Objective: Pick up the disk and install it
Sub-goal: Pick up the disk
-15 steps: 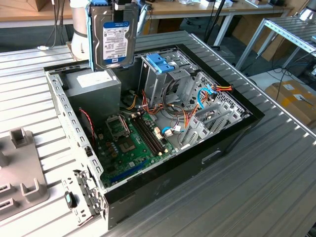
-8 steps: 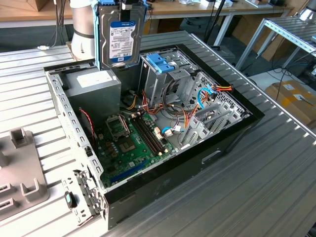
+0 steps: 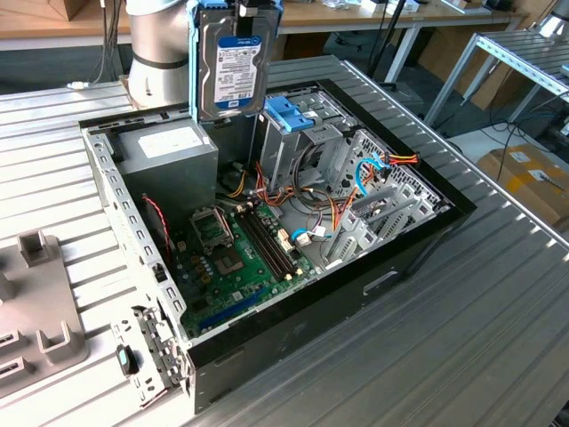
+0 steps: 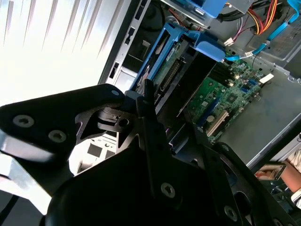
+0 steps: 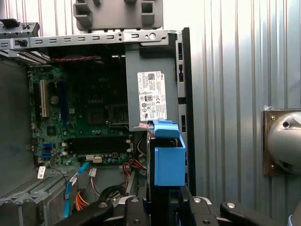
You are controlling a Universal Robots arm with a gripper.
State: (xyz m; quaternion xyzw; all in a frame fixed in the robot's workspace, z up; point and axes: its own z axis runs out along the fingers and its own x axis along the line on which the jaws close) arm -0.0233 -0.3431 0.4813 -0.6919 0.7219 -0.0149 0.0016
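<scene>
Risk lay in the hold: the gripper (image 5: 162, 205) pinched the disk (image 3: 233, 67) upright by its blue-railed end at the upper middle of the exterior view, above the open case (image 3: 356, 294), where any tilt might have snagged the metal cage (image 3: 286, 156) just beside it.

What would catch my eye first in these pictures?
The disk, dark with blue side rails, hangs upright above the open computer case, gripped by the robot's fingers. Inside the case lies a green motherboard, with orange and blue cables toward the exterior view's right.
</scene>
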